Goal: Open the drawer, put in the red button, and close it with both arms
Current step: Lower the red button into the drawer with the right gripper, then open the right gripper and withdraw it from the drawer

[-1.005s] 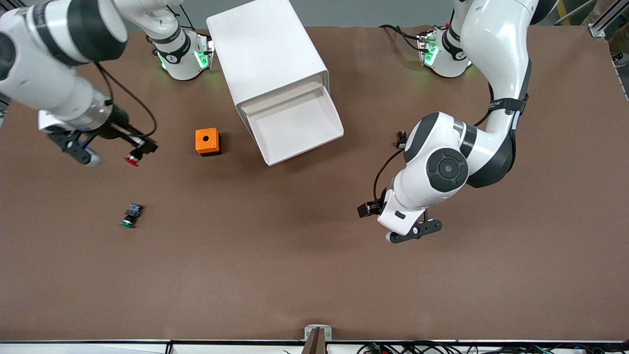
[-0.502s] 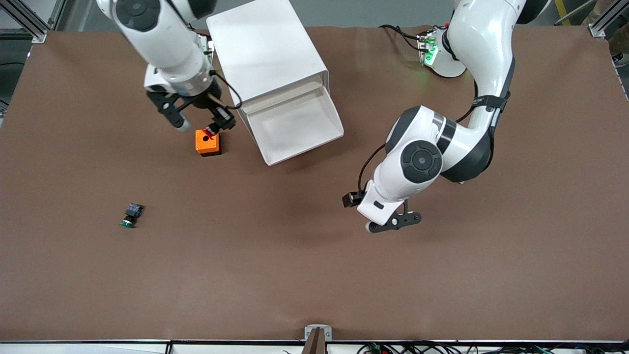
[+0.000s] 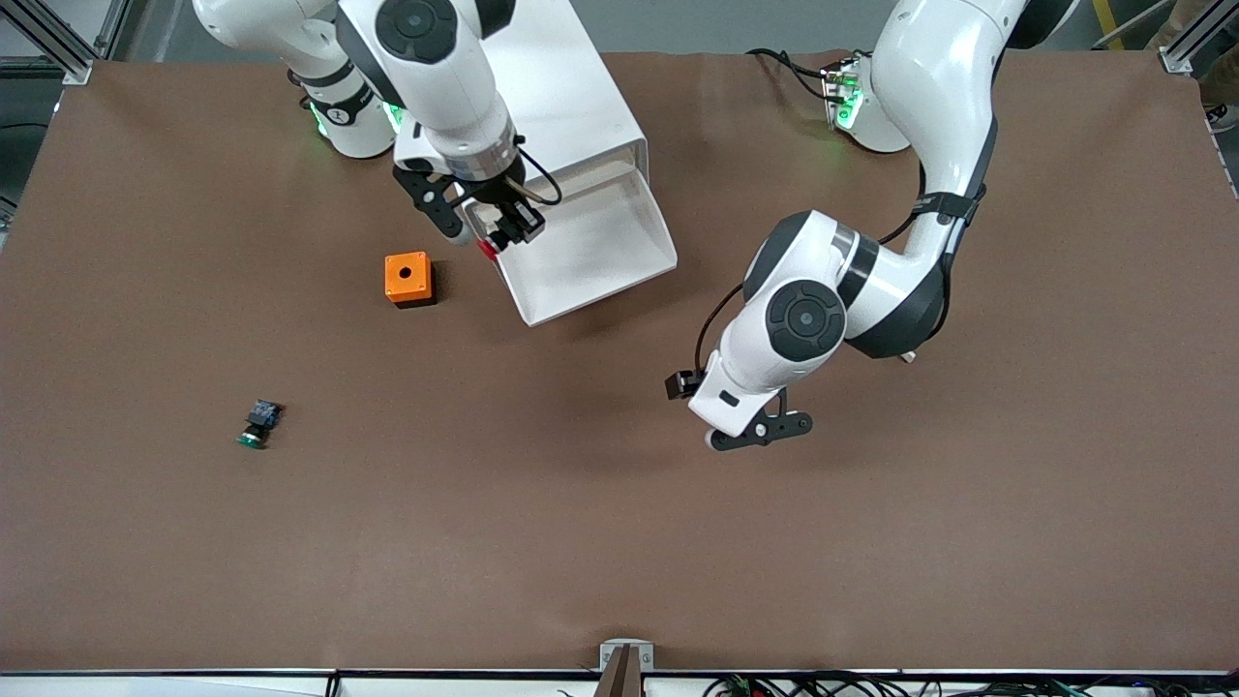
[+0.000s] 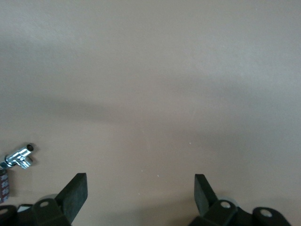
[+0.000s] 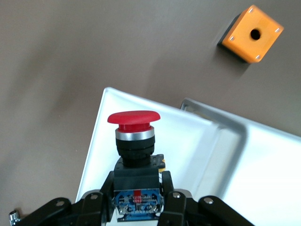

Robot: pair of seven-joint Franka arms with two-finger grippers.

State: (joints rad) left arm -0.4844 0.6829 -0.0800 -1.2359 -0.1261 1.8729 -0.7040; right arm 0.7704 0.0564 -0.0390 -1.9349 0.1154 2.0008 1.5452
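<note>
Brown table [image 3: 619, 542]: right claw [image 3: 492, 237] grips red button [image 5: 134, 123] over drawer [image 3: 619, 276].

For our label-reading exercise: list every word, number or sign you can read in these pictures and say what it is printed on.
"1": black figure on the right arm's base.
Red button, body label: marks too small to read.
Small print on the left arm's band: too small to read.
Orange box, cabinet, drawer: no text.
</note>
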